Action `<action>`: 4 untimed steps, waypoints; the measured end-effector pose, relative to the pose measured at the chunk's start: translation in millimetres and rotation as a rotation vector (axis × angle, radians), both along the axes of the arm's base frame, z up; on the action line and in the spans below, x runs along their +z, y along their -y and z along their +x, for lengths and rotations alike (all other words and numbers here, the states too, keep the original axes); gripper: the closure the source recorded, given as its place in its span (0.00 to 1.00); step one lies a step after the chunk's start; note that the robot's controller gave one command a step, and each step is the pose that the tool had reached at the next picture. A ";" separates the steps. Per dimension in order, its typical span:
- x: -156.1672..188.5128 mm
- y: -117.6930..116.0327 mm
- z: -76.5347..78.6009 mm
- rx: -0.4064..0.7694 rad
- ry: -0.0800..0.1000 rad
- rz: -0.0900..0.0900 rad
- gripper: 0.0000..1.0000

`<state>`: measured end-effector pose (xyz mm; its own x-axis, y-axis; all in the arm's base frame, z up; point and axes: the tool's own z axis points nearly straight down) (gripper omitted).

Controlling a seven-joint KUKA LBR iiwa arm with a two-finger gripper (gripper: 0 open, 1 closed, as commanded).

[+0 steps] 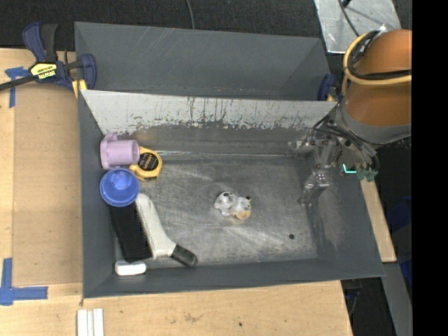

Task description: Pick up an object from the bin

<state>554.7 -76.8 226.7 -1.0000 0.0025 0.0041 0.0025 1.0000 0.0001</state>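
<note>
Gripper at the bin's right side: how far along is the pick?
Nothing looks done yet. In hand: the gripper hangs by the bin's right wall, over bare floor. Left: reaching something, such as the small whitish object mid-floor or the purple cup in the left heap, and lifting it.

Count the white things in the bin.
3: a long white handle beside the black block at left, a small white block in the near-left corner, a whitish lump mid-floor. More may be hidden beneath those at left.
</note>
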 end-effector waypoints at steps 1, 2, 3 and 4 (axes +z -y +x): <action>4.1 -0.3 1.6 0.002 0.008 -0.001 0.00; -60.6 -36.8 6.0 -0.033 0.013 -0.001 0.00; -73.3 -90.9 -0.2 0.101 0.005 0.000 0.00; -90.0 -100.7 -6.4 -0.083 0.008 0.001 0.00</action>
